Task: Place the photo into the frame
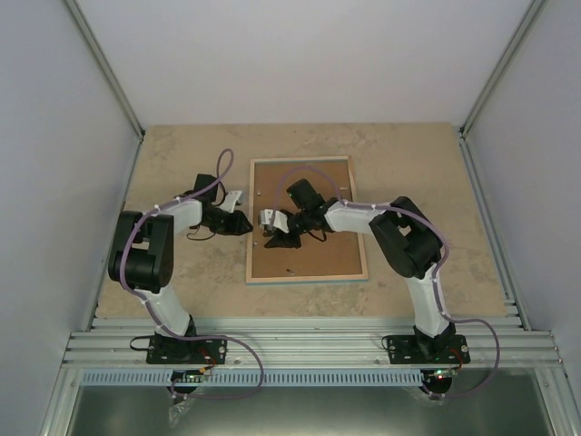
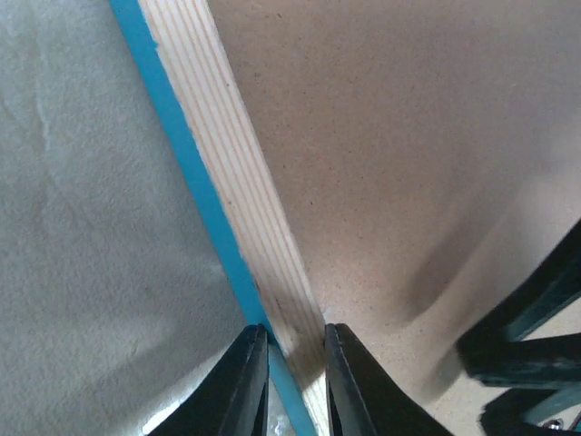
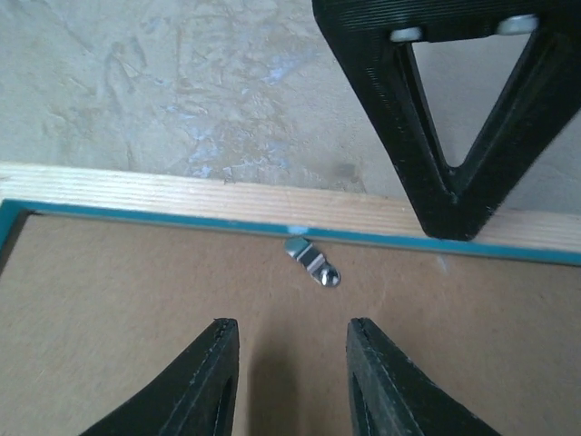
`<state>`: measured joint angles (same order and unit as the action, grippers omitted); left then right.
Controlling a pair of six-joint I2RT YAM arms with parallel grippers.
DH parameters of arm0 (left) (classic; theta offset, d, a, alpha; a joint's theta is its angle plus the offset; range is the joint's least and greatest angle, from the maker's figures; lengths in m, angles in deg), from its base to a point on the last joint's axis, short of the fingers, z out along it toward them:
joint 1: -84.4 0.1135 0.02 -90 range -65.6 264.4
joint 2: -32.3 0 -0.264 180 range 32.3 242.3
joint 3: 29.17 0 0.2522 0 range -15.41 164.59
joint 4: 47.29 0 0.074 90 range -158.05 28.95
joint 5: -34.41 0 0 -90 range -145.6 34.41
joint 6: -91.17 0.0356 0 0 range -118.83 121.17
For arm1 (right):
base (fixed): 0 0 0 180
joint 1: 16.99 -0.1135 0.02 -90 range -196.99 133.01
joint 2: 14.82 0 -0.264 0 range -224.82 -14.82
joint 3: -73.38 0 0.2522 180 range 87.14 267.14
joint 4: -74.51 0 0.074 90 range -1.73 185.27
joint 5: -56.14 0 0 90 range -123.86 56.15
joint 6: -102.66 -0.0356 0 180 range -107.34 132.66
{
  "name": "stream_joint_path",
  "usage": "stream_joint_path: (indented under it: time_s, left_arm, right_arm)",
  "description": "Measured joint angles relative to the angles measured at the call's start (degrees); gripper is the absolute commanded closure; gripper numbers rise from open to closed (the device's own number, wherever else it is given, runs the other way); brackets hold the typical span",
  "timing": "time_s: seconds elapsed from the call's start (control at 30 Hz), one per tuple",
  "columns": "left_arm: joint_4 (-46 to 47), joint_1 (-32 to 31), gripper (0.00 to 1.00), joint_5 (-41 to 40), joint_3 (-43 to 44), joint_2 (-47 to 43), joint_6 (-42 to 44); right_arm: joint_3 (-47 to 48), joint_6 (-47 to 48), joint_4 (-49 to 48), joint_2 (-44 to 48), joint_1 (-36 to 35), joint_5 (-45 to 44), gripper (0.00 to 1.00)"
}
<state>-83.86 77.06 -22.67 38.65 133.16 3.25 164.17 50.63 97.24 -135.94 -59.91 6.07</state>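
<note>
At the frame's (image 2: 245,209) left rail, the left fingers (image 2: 243,391) pinch the pale wood and its turquoise lip between them. Only their tips show at the wrist view's lower edge. Just inside that rail the right fingers (image 3: 195,381) hang spread above the brown backing board (image 3: 136,272), gripping nothing, near a small metal clip (image 3: 314,263). The frame lies face down at the counter's (image 1: 182,154) middle, board uppermost. Whatever sits under the board is hidden, and from above both arms cover part of its left half.
</note>
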Motion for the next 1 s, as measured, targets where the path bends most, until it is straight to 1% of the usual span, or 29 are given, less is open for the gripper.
stream_joint_path:
  time_s: [0.3, 0.37, 0.5, 0.73, 0.87, 1.0]
  left_arm:
    - [1.0, 0.2, 0.87, 2.1, 0.0, 0.8, -0.7]
    - [1.2, 0.3, 0.88, 2.5, 0.0, 0.9, -0.8]
    - [1.8, 0.4, 0.89, 3.1, 0.0, 1.1, -0.9]
    - [2.3, 0.4, 0.9, 3.1, -0.1, 1.1, -0.9]
    - [2.3, 0.4, 0.9, 3.1, -0.1, 1.1, -0.9]
    - [2.4, 0.4, 0.89, 3.1, -0.1, 1.1, -0.9]
  right_arm:
    - [-1.6, -4.4, -7.8, -1.9, -3.4, -5.9, 0.71]
    - [-1.6, -5.0, -9.1, -2.3, -3.6, -6.6, 0.75]
    - [-2.1, -6.0, -11.6, -2.5, -3.7, -8.1, 0.89]
    - [-3.1, -7.2, -14.3, -2.5, -3.9, -9.4, 0.98]
    - [-3.2, -8.6, -14.6, -2.5, -4.0, -9.7, 0.98]
    - [-3.1, -10.5, -14.6, -2.5, -4.0, -9.9, 0.9]
